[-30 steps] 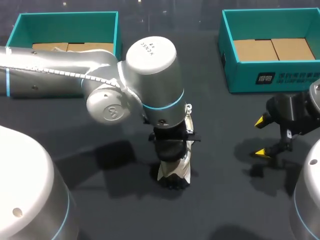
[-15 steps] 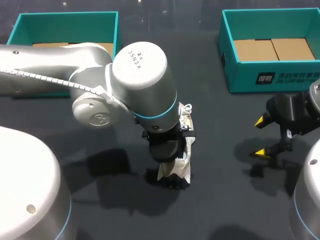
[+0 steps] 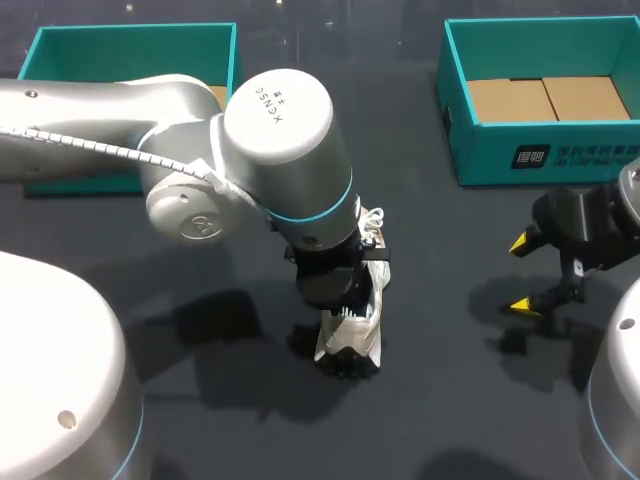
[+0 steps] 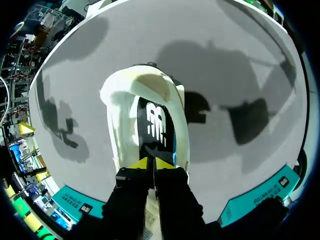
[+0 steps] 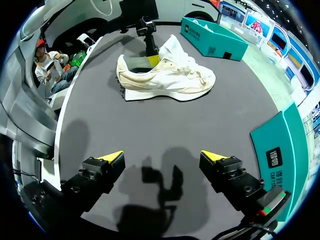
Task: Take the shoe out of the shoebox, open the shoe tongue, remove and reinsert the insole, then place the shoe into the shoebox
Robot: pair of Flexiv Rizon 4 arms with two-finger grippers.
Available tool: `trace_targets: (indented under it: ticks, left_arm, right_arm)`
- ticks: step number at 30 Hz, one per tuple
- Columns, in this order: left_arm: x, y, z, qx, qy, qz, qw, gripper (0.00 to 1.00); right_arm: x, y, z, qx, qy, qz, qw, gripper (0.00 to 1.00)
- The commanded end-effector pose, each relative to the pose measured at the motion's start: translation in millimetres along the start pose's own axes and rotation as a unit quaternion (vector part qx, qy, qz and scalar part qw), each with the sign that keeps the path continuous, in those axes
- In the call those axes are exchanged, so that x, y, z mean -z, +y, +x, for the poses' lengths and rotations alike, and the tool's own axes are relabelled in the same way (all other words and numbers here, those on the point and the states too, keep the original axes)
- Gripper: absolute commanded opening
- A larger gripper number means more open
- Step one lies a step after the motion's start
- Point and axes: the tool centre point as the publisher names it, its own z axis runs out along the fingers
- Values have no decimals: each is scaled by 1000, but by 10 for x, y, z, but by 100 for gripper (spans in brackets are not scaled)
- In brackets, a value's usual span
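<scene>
The left pincer (image 4: 152, 162) is pointing straight down into the opening of the white shoe (image 4: 120, 125). Its yellow tips are pressing together on the front end of the black insole (image 4: 155, 120), which is puckering up toward them. What looks to be the tongue (image 5: 175, 45) is standing up just on the far side of the pincer.

The shoe is out of its box and sitting on its sole in the middle of the counter (image 3: 450, 400). Its long axis is running near to far, with the heel toward the robot and the laces and toe at the far end under the left arm's wrist. Judging from this, the insole is going to have to come up and back toward the near heel end, along that axis, and the left arm is the one already on it.

The right pincer (image 3: 523, 273) is hanging open over bare counter well to the right of the shoe, gripping nothing and facing the shoe's side. Nothing is bracing the shoe, so it may be lifting with the insole.

One teal box (image 3: 130, 28) is sitting at the far left and another (image 3: 560, 155) at the far right, both apart from the shoe.
</scene>
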Motion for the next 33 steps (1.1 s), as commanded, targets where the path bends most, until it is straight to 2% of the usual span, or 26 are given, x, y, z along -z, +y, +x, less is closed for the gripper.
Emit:
trace_targets:
  ticks: [1, 3, 12, 22, 29, 33]
  left_arm:
    - [17, 7, -24, -1, 8, -12, 1000, 13]
    - [20, 26, -30, 1, 13, -21, 1000, 17]
    - [65, 79, -40, 2, 21, -36, 999, 18]
    - [117, 127, -35, 7, 23, -45, 999, 27]
    - [101, 146, -4, 11, 27, -42, 999, 31]
    - [101, 106, 37, 12, 23, -34, 999, 36]
  right_arm:
    - [1, -3, 14, 0, -1, 1, 1000, 100]
    - [1, -3, 14, 0, -1, 1, 1000, 100]
    - [1, -3, 14, 0, -1, 1, 1000, 100]
    - [1, -3, 14, 0, -1, 1, 1000, 100]
    - [1, -3, 14, 0, -1, 1, 1000, 100]
    - [1, -3, 14, 0, -1, 1, 1000, 100]
